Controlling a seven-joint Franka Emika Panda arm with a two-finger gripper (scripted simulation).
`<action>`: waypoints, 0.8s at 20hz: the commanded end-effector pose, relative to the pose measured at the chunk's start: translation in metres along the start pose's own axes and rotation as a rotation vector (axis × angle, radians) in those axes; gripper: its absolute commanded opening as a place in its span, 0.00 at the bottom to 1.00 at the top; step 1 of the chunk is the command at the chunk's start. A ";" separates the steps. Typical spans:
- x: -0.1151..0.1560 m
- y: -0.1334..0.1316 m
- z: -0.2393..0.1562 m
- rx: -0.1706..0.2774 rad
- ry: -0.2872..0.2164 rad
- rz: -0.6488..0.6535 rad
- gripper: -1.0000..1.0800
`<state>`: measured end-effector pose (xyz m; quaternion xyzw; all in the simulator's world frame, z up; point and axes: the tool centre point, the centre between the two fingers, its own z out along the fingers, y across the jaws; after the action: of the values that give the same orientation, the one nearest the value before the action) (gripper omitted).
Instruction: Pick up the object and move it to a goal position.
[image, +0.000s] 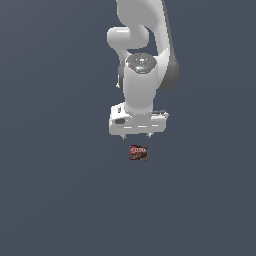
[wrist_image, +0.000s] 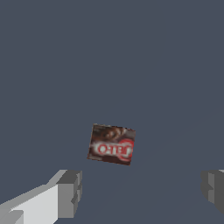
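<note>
The object is a small flat box, dark brown and red with a white-and-red label, lying on the grey floor. In the wrist view the object lies flat, slightly rotated, beyond the fingertips. My gripper hangs above it, just behind it in the exterior view, and nothing touches the box. The two grey fingers stand wide apart with nothing between them, so the gripper is open. The gap between the fingers is far wider than the box.
A plain dark grey surface fills both views. The white arm rises toward the top of the exterior view. No other objects, containers or edges show.
</note>
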<state>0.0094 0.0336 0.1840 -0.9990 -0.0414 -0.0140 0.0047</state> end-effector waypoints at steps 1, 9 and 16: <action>0.000 0.000 0.000 0.000 0.000 0.000 0.96; 0.002 0.009 0.002 0.007 0.008 -0.004 0.96; 0.002 0.010 0.002 0.008 0.009 -0.003 0.96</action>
<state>0.0120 0.0231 0.1816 -0.9988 -0.0435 -0.0184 0.0087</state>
